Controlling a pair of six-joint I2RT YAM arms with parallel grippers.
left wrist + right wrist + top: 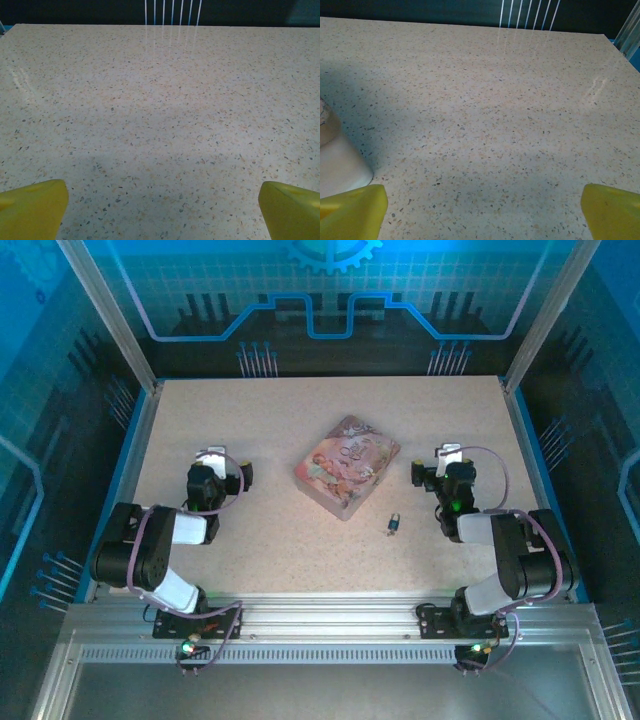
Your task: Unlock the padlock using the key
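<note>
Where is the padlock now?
In the top view the padlock lies on the table, right of centre, between the pink tin and the right arm.

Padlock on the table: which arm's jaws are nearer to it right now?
Right. The right arm has its jaws just beyond and to the right of the padlock; the left arm has its jaws far off to its left, past the pink tin.
</note>
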